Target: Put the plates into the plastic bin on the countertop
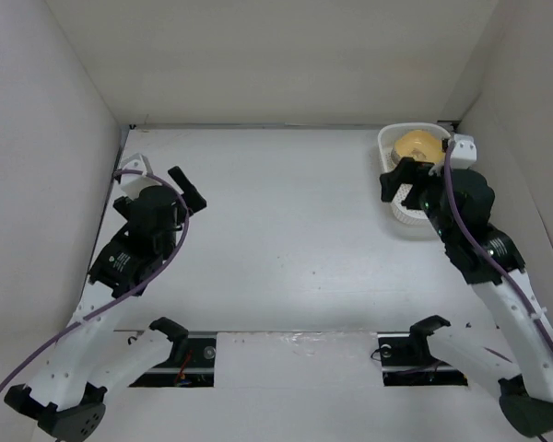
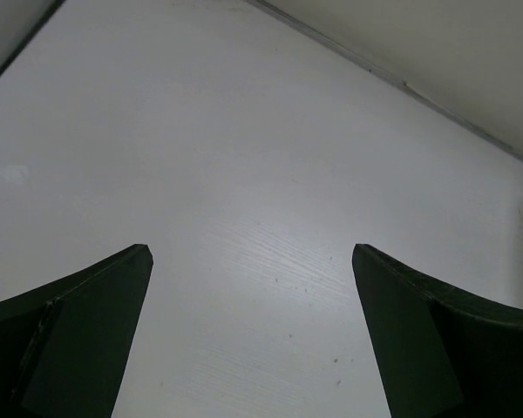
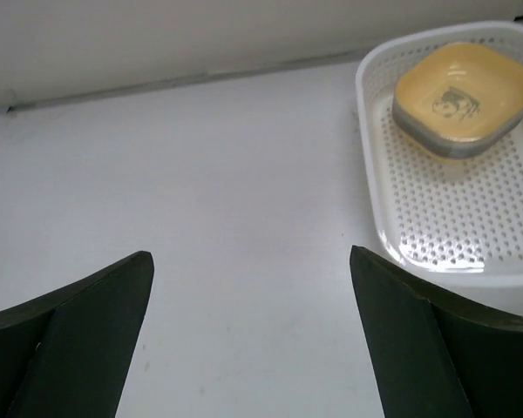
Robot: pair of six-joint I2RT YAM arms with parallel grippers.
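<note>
Your left hand (image 2: 253, 252) is hanging wide open and empty over the smooth white table (image 2: 244, 131), well to the left of the plastic bin (image 3: 471, 209). Your right hand (image 3: 251, 254) is gaping just as wide, gripping nothing, near the bin's left wall. The glossy rounded-square plates (image 3: 465, 91) are sitting stacked, yellow on top, at the perforated white bin's far end.

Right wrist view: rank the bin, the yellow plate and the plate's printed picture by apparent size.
1. bin, even with its right side cut off by the frame
2. yellow plate
3. printed picture
</note>
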